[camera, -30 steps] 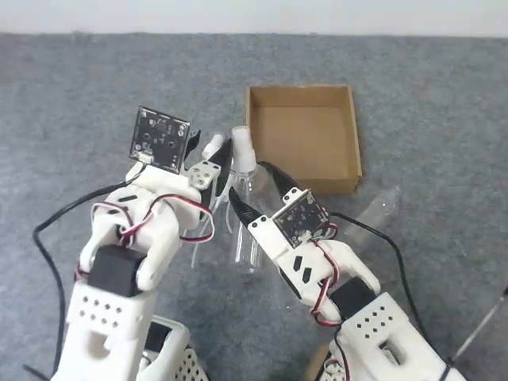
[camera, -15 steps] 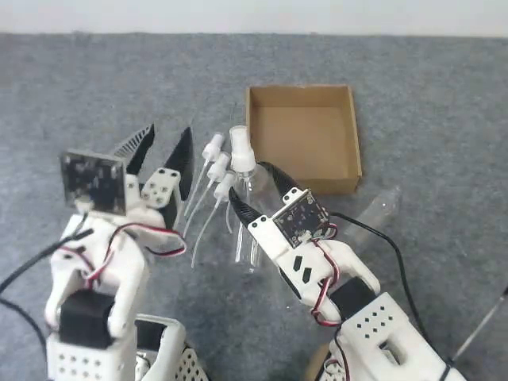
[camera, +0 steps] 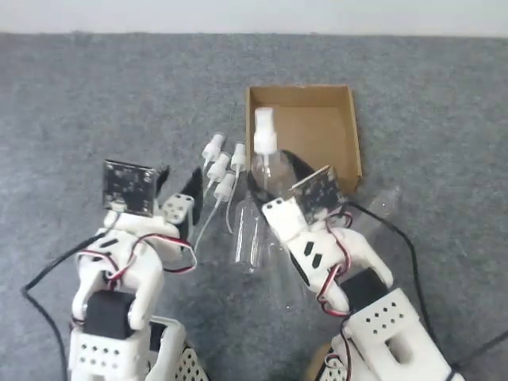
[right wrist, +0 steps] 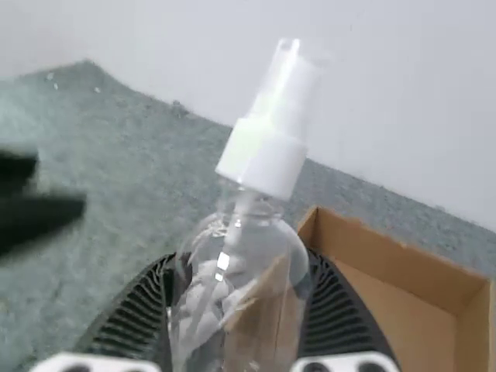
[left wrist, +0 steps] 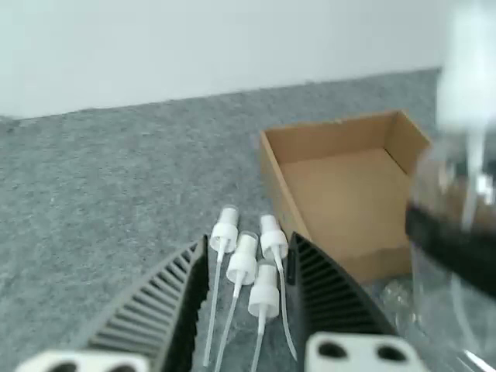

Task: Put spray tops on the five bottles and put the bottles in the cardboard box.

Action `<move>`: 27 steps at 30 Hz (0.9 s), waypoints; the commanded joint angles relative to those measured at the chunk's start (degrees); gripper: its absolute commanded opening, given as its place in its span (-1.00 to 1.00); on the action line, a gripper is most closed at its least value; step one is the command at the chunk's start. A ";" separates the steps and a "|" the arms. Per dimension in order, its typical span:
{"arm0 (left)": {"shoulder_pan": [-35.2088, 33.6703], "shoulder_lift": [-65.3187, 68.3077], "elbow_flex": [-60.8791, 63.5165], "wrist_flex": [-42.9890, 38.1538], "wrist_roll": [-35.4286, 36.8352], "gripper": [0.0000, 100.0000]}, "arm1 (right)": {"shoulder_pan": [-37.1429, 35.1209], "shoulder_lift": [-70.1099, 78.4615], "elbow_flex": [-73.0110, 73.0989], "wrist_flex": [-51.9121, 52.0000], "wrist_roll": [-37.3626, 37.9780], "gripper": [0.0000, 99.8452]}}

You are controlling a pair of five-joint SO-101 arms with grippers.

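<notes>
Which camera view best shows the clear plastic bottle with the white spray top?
The right wrist view: the clear plastic bottle shows close, held in the right gripper. The high view shows it from above, by the brown cardboard box; the left wrist view, only part.

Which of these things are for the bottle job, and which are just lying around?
For the job: bottle with spray top, four loose spray tops, uncapped bottles lying down, cardboard box.
Just there: grey carpet, white wall.
</notes>
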 commanded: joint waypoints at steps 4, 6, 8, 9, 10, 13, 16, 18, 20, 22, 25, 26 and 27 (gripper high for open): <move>7.30 -2.73 2.59 -1.05 -1.23 -0.52 | 0.75 19.65 -21.45 1.10 -2.20 -0.99; 8.53 -2.73 3.47 -1.05 -1.23 -0.44 | 0.75 26.24 -26.81 1.54 -2.11 -0.99; 8.88 -2.73 3.82 -1.14 -1.14 -0.42 | 0.57 31.69 -31.03 1.63 -2.11 -0.99; 8.88 -2.73 3.82 -1.32 -1.14 -0.42 | 0.31 33.89 -32.62 1.98 -2.20 -0.99; 8.70 -2.73 3.82 -1.49 -1.14 -0.42 | 0.22 35.65 -34.20 3.03 -2.29 -0.99; 8.44 -2.46 4.00 -2.64 -1.14 -0.41 | -1.36 38.20 -37.71 7.69 -2.37 -0.99; 8.35 -2.46 7.08 -6.77 -1.41 -0.41 | -2.86 36.97 -40.26 13.67 -2.37 -0.99; 8.35 -2.46 8.92 -9.32 -1.41 -0.42 | -3.65 34.77 -41.58 18.24 -2.46 -0.99; 8.35 -2.46 9.80 -10.46 -1.41 -0.42 | -3.82 31.78 -42.29 21.93 -2.46 -0.99; 8.35 -2.46 9.80 -10.37 -1.41 -0.42 | -4.18 28.70 -42.11 24.66 -2.46 -0.99; 8.35 -2.46 9.98 -10.55 -1.49 -0.42 | -4.00 24.57 -41.41 27.74 -2.20 -0.99; 8.35 -2.46 9.98 -10.55 -1.58 -0.42 | -4.00 23.34 -41.14 28.53 -2.20 -0.99; 8.35 -2.46 9.98 -10.64 -1.58 -0.42 | -4.00 22.46 -41.05 29.14 -2.20 -0.99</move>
